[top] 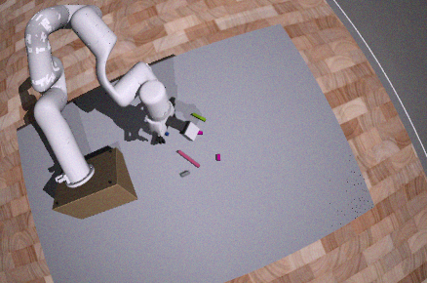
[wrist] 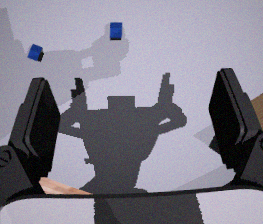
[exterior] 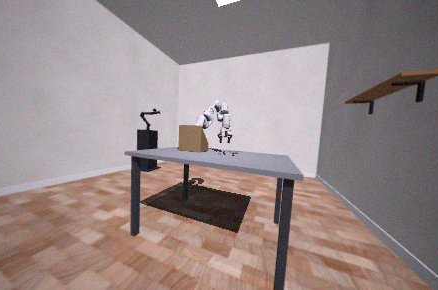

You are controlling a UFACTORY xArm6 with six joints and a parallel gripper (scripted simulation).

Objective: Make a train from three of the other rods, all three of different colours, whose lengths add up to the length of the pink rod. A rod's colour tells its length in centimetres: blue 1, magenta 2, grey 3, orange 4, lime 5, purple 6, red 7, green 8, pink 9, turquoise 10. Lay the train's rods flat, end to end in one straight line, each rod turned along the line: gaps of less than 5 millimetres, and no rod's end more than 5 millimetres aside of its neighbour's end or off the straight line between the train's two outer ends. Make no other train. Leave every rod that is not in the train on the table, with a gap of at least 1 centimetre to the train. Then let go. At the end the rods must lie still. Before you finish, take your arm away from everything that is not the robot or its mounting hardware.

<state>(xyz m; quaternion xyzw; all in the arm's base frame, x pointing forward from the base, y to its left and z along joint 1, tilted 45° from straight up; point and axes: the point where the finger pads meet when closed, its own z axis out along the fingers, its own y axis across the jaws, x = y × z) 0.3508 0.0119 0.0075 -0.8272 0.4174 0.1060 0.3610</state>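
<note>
In the top view, you are holding the hand [top: 159, 141] [exterior: 225, 142] [wrist: 133, 91] spread and empty above the table [top: 280, 146] [exterior: 247, 162] [wrist: 182, 30], while the pink rod [top: 188, 158] is lying farther from the table's upper edge than the lime rod [top: 198, 117].

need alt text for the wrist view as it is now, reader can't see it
An open gripper, its two black fingers spread wide with nothing between them, above a grey table top. Two small blue rods lie apart ahead of it, and the gripper's dark shadow falls between the fingers.
</note>
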